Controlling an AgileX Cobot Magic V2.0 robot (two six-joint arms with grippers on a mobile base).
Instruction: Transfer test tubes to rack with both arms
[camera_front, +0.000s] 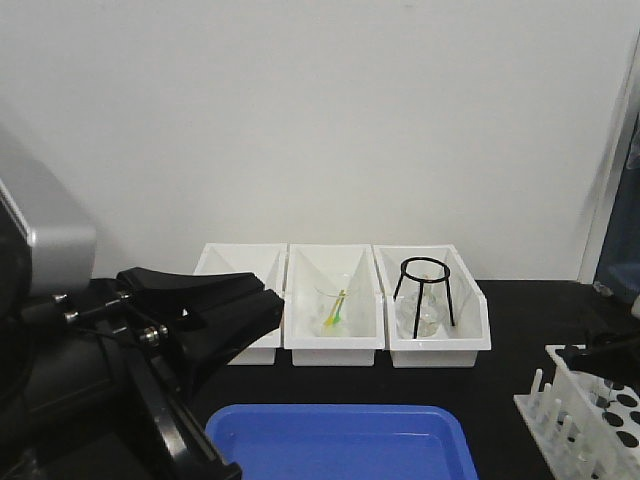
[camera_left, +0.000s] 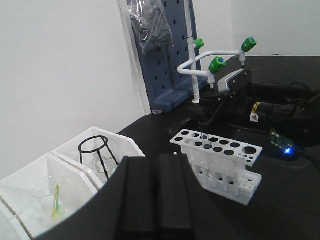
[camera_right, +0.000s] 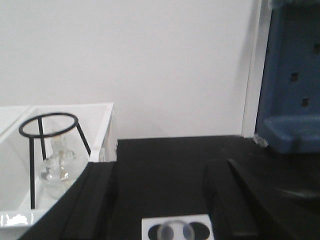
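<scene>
The white rack (camera_front: 590, 415) stands at the table's front right, with the right gripper (camera_front: 592, 355) just above it. In the right wrist view that gripper (camera_right: 159, 167) is open, its fingers (camera_right: 95, 200) wide apart either side of the rack's top plate (camera_right: 150, 226). The round rim of a clear test tube (camera_right: 172, 231) sits in a hole there. The left wrist view shows the rack (camera_left: 235, 150) with a thin tube (camera_left: 204, 137) upright in it under the right arm (camera_left: 240, 82). My left gripper (camera_left: 157, 160) is shut and holds nothing, raised at the left (camera_front: 265, 305).
Three white bins (camera_front: 335, 345) line the back. The middle one holds a beaker with a yellow-green item (camera_front: 335, 310), the right one a black wire tripod (camera_front: 425, 290) over glassware. A blue tray (camera_front: 340, 440) lies in front. A blue pegboard and a white tap (camera_left: 200, 55) stand behind the rack.
</scene>
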